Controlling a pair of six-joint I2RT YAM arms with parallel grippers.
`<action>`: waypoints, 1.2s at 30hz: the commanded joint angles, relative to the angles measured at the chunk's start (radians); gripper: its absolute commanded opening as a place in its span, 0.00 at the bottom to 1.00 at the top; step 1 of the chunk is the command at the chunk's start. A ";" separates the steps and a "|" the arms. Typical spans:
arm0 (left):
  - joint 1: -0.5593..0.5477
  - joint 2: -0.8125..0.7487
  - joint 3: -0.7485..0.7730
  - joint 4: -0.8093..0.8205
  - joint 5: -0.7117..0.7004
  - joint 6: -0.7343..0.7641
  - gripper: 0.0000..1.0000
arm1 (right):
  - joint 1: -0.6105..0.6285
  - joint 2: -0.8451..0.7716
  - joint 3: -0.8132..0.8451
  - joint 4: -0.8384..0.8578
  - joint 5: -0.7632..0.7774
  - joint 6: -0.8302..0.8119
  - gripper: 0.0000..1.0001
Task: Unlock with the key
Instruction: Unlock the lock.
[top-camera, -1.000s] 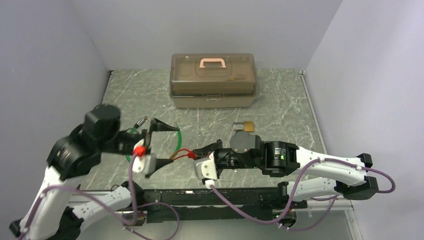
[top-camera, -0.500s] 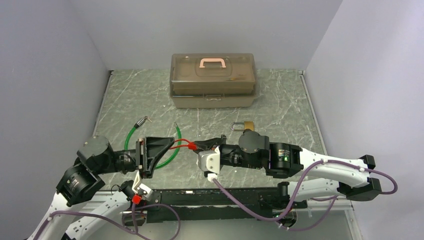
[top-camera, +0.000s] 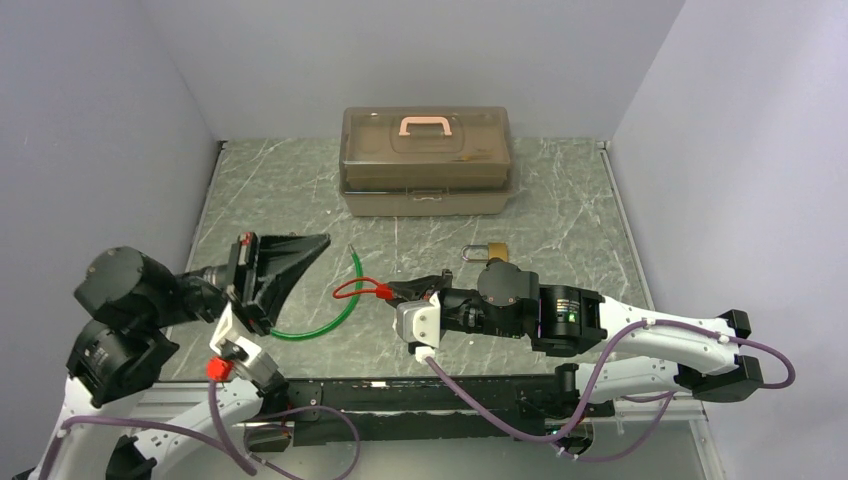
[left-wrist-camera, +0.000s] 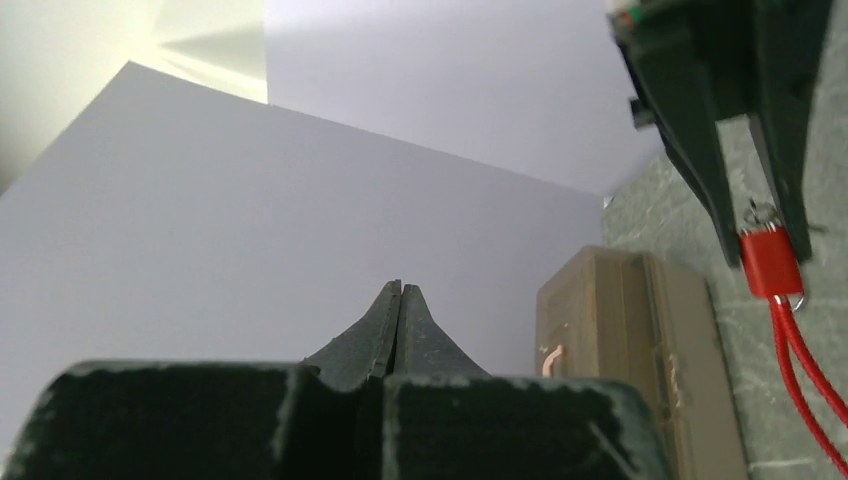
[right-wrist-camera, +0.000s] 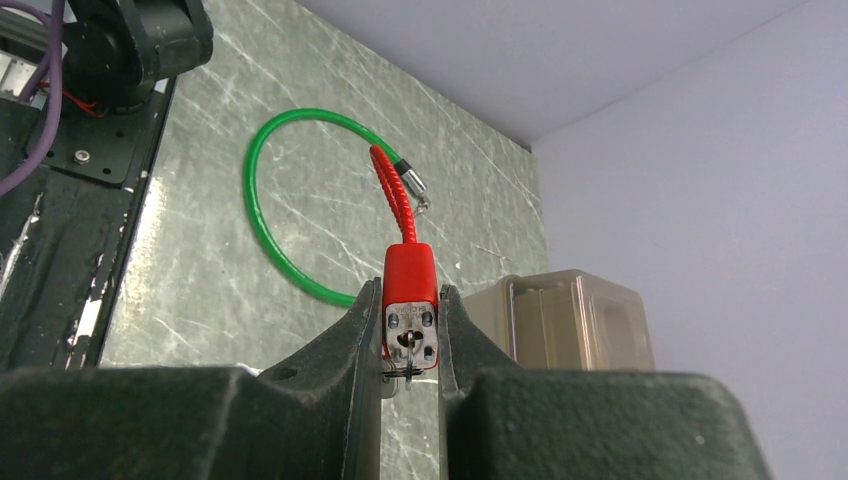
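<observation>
My right gripper is shut on a small red lock, its pads flat against the two sides of the body. The lock's steel face with the keyhole points at the right wrist camera. The key, thin and silver with a small wire ring, shows edge-on at that keyhole. A red wire loop runs from the lock over a green cable. My left gripper is shut on nothing, raised to the left of the lock and apart from it. In the left wrist view its tips point at the back wall.
A tan toolbox with a pink handle stands at the back middle. A small brass padlock lies just behind my right wrist. The green cable's metal tip rests on the mat beside the red wire.
My left gripper has gone from wide open to shut, then swung back and left, away from the red wire. The right gripper shifted slightly early on, then kept still on the lock.
</observation>
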 joint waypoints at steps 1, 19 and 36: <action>-0.003 0.091 0.139 -0.075 0.033 -0.262 0.03 | -0.001 -0.021 0.049 0.055 0.011 -0.007 0.00; -0.005 0.073 0.076 -0.243 0.068 -0.119 0.55 | -0.001 -0.005 0.090 0.105 0.054 -0.040 0.00; -0.091 0.124 -0.044 -0.315 -0.153 -0.113 0.76 | -0.001 0.044 0.137 0.180 0.023 -0.017 0.00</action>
